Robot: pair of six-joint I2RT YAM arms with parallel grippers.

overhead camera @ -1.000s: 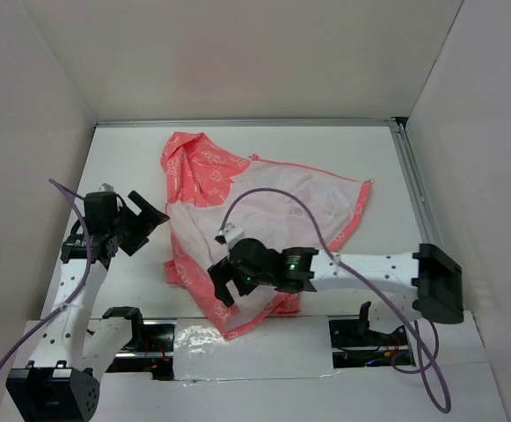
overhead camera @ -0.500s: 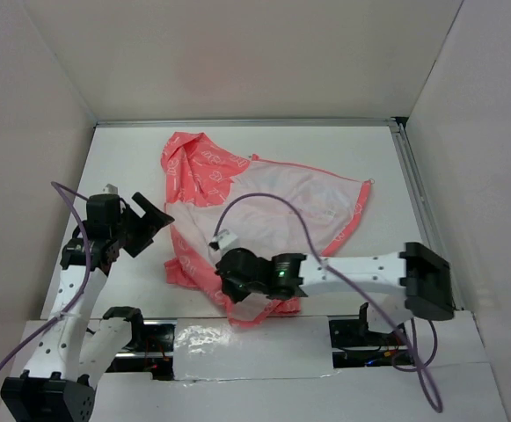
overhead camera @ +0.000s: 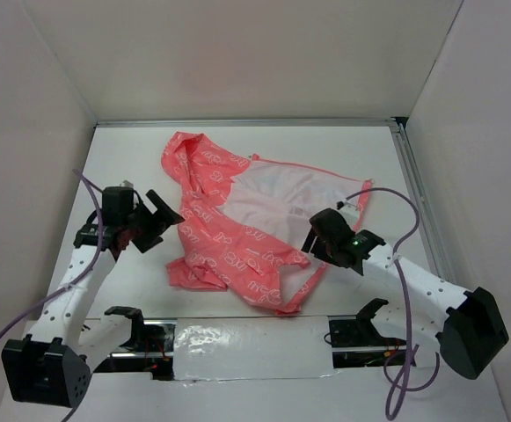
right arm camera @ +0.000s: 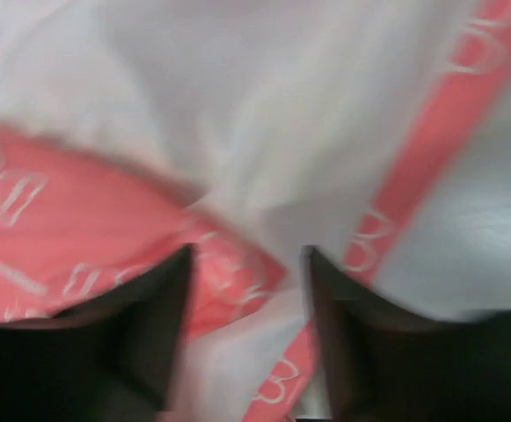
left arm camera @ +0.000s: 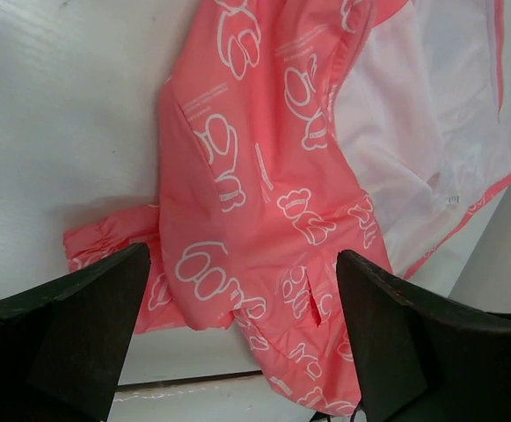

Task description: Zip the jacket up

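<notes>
The coral-pink jacket [overhead camera: 229, 242] with white print lies spread in the middle of the table. Its whitish lining [overhead camera: 290, 193] shows at the upper right and the hood points to the back left. My left gripper [overhead camera: 161, 220] is open and empty, just left of the jacket's left edge. In the left wrist view its wide-apart fingers frame the jacket [left arm camera: 264, 202] and a bunched cuff [left arm camera: 105, 242]. My right gripper [overhead camera: 318, 236] hangs over the jacket's right part, where the pink panel meets the lining. In the blurred right wrist view its fingers [right arm camera: 163, 308] stand apart over the pink fabric [right arm camera: 79, 220] and lining [right arm camera: 237, 105].
White walls close in the table at the back and on both sides. A metal rail [overhead camera: 413, 193] runs along the right edge. A foil-taped strip [overhead camera: 237, 338] with black arm mounts lies at the near edge. Purple cables [overhead camera: 387, 198] loop over both arms.
My right gripper swept from the jacket's lower left to its right side, and the pink front panel now spreads rightward over the lining. My left gripper moved slightly right toward the jacket.
</notes>
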